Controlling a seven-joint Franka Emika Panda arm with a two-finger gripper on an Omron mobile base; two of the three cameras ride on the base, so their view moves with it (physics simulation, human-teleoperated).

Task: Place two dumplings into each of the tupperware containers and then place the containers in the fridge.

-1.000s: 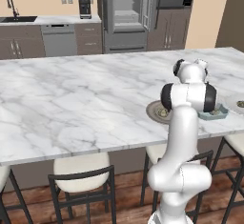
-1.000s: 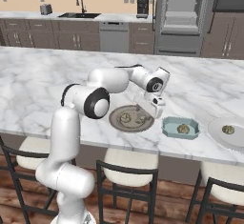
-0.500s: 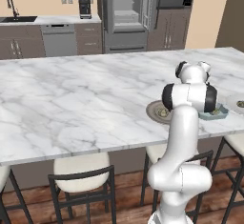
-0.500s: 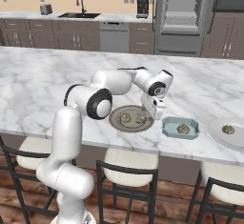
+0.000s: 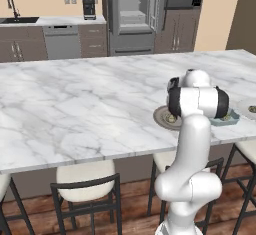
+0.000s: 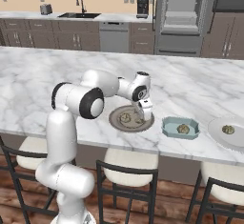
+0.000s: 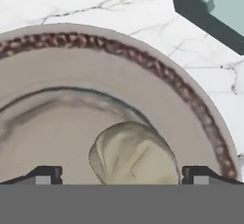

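Dumpling under the hand: a lumpy tan dumpling (image 7: 133,151) lies on the grey-brown plate (image 6: 119,123), toward its right side; in the hand view it sits between the two dark fingertips (image 7: 45,174).
Second dumpling on the plate: another one (image 6: 125,118) lies just left of it, near but apart.
Gripper: the gripper (image 6: 145,116) points down over the plate's right half, fingers spread wide to either side of the dumpling and holding nothing.
Tupperware container: a pale-blue tray (image 6: 180,127) stands just right of the plate with one dumpling (image 6: 183,129) in it.
Far right plate: a white plate (image 6: 226,135) carries one more dumpling (image 6: 228,129).
Fridge: the fridge (image 5: 132,14) stands open across the kitchen, well apart from the counter.
Risk, slip: the lump is rounded and uneven, so closing off-centre could squeeze it out sideways.
Risk, knock: a descent too far left could nudge the neighbouring dumpling.
Risk, plate: fingertips pressing onto the plate could shift it against the tray.
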